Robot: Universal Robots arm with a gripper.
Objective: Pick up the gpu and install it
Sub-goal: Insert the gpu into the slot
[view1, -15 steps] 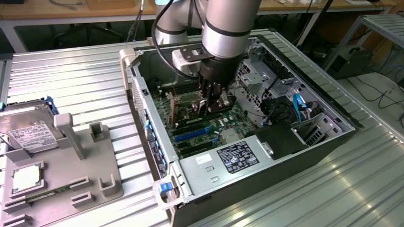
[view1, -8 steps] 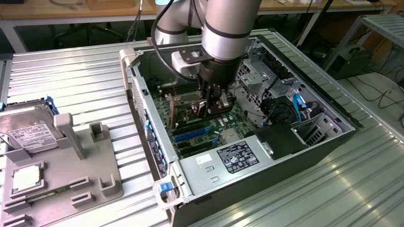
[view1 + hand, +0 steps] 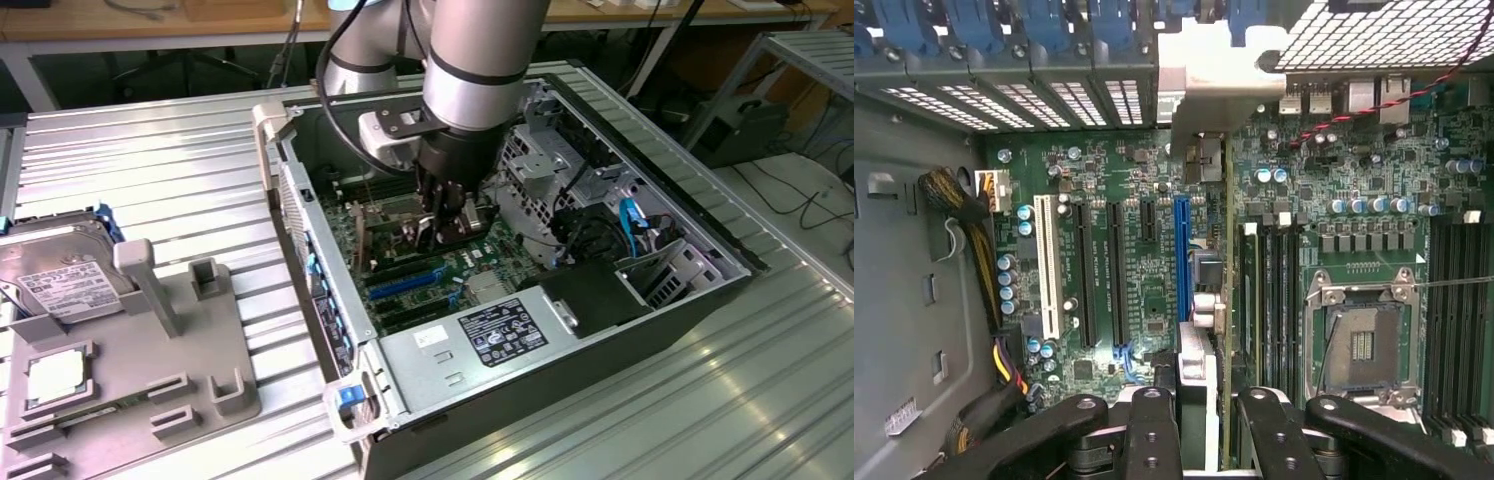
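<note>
Silver-grey arm reaching down into the open computer case [image 3: 534, 300], exterior view: the gripper [image 3: 445, 228] is hanging low over the motherboard [image 3: 474, 262], its fingers closing on the gpu [image 3: 424, 232], which is standing on edge between them, just above the expansion slots [image 3: 400, 285]. The power supply [image 3: 487, 335] is lying at the near end of the case. Well apart, toward the exterior view's left, a grey fixture tray [image 3: 134, 370] is carrying a hard drive [image 3: 54, 275] with a white label.

Wrist view: two black fingers [image 3: 1152, 430] are clamping the gpu [image 3: 1206, 330] from either side, the card running edge-on away from the camera, its thin green board and pale shroud showing between the pads. It is sitting just beside the long blue slot [image 3: 1181, 255], nearly parallel to it; whether its edge connector is touching a slot cannot be told. Its silver bracket [image 3: 1204, 90] is showing at the far end by the case's rear openings. The empty processor socket [image 3: 1364, 340] is lying to the other side of the card.

Handling, as judged: a light, stiff, fragile item. The board is thin, its components and connector edge are easily damaged, and it is likely to bind if tilted. Holding across the flat faces near the middle, as here, is looking sound; the fan and connector edge are best left untouched.
</note>
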